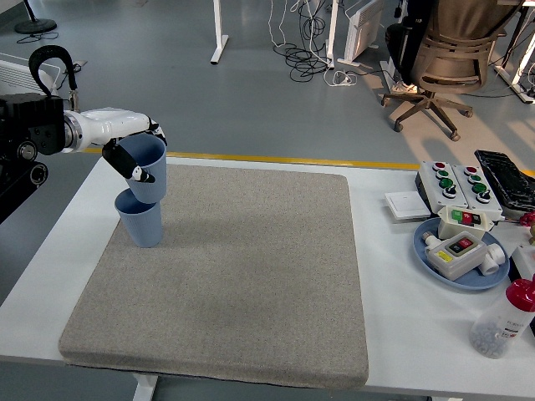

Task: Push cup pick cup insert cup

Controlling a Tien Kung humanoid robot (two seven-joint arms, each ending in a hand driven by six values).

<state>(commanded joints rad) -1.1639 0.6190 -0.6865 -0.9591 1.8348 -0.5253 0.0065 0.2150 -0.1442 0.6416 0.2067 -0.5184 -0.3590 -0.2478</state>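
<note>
A blue cup (140, 222) stands upright on the grey mat (251, 276) near its far left corner. Directly above it hangs a second blue cup (149, 171), its base at or just inside the standing cup's rim. My left hand (134, 159), white with black fingertips, is shut on this upper cup, thumb on its near side and fingers over its far rim. The black left arm comes in from the left edge. My right hand is out of view.
At the right of the white table (393, 276) sit a blue plate (443, 263) holding button boxes, a grey button box (456, 180), a black device (506, 177) and a red-capped bottle (501, 322). An office chair (439, 58) stands on the floor beyond.
</note>
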